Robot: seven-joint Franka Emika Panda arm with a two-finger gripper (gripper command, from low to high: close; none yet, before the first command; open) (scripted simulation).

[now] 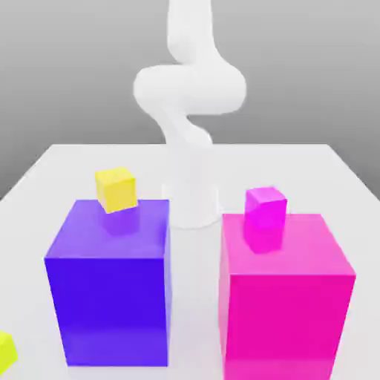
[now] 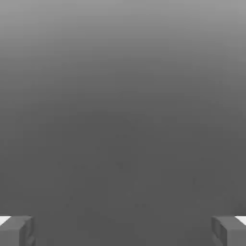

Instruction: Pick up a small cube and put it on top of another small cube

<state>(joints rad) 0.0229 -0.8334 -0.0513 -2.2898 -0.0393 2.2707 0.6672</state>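
My smooth white plastic-looking arm (image 1: 189, 89) has a soft, satiny sheen with no seams. The pale grey-white surface (image 1: 297, 167) looks smooth and matt. On it, the large purple block (image 1: 111, 289) and the large magenta block (image 1: 286, 297) have flat, even faces glossy enough to mirror the small yellow cube (image 1: 116, 188) and the small magenta cube (image 1: 266, 205) dimly. My hand's (image 2: 123, 230) grey fingertips (image 2: 17, 230) look matt and dull.

Exterior light: bright, even, diffuse.
Tabletop (image 1: 297, 159): near-white, no hard shadows.
Purple block (image 1: 111, 286): glossy top, faint reflection of yellow cube (image 1: 116, 188).
Backdrop: smooth grey gradient.
Hand view: dim, featureless grey.
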